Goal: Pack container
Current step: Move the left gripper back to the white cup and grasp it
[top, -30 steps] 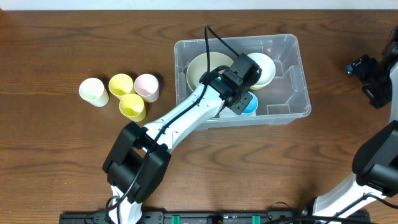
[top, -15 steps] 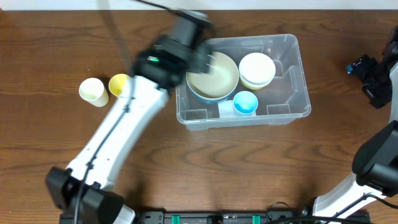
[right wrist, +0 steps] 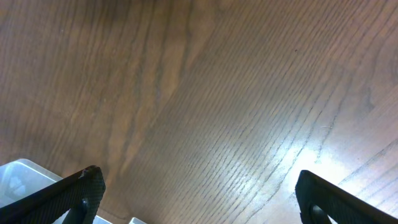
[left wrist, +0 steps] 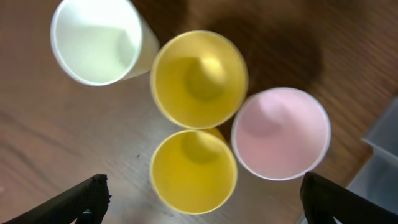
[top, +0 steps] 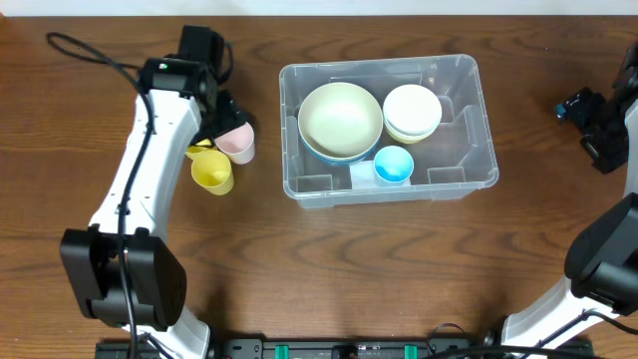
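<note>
The clear container (top: 485, 150) stands right of centre. It holds a large pale green bowl (top: 341, 120), a stack of white bowls (top: 412, 110) and a small blue cup (top: 394, 165). My left gripper (top: 223, 117) hovers open over a cluster of cups left of the container. In the left wrist view a white cup (left wrist: 96, 40), two yellow cups (left wrist: 199, 78) (left wrist: 193, 171) and a pink cup (left wrist: 281, 132) stand mouth-up below the open left gripper (left wrist: 204, 186). Nothing is held. My right gripper (right wrist: 196, 186) is open over bare table, far right (top: 598, 125).
In the overhead view the pink cup (top: 236, 140) and one yellow cup (top: 211, 172) show beside the left arm, while the other yellow cup is partly covered by it and the white cup fully hidden. A container corner (right wrist: 18, 171) shows at the right wrist view's lower left. Wood table (top: 399, 269) lies all around.
The left arm has come out of the container and swung left over the cups. The blue cup stays in the container. The left gripper has gone from nearly shut to open.
</note>
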You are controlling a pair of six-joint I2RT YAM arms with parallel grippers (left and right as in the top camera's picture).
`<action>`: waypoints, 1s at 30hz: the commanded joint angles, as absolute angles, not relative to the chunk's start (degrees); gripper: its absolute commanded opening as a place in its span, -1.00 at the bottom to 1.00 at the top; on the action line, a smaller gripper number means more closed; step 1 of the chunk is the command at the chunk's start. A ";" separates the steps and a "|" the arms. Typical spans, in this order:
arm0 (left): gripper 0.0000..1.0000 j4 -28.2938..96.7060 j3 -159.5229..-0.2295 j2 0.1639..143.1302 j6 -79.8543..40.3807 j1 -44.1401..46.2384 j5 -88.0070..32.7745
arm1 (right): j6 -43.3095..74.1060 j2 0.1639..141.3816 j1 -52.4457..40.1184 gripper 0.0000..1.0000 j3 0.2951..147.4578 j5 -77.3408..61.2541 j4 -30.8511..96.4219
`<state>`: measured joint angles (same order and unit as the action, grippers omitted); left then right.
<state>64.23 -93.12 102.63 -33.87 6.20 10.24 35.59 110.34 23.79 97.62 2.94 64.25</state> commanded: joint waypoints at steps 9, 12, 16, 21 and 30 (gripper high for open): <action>0.96 65.30 -92.79 102.26 -36.97 -2.57 9.69 | 36.38 109.84 24.27 0.98 97.38 3.16 64.25; 0.96 65.32 -92.77 102.26 -36.95 -7.27 9.63 | 36.38 109.84 24.27 0.99 97.38 3.16 64.25; 0.96 65.04 -91.85 102.35 -35.59 -12.19 9.63 | 36.38 109.84 24.27 0.99 97.38 3.16 64.25; 0.96 62.70 -88.33 102.69 -34.57 -14.85 9.63 | 36.38 109.84 24.27 0.99 97.38 3.16 64.25; 0.96 55.02 -79.31 102.74 -35.88 -15.16 9.47 | 36.38 109.84 24.27 0.98 97.38 3.16 64.25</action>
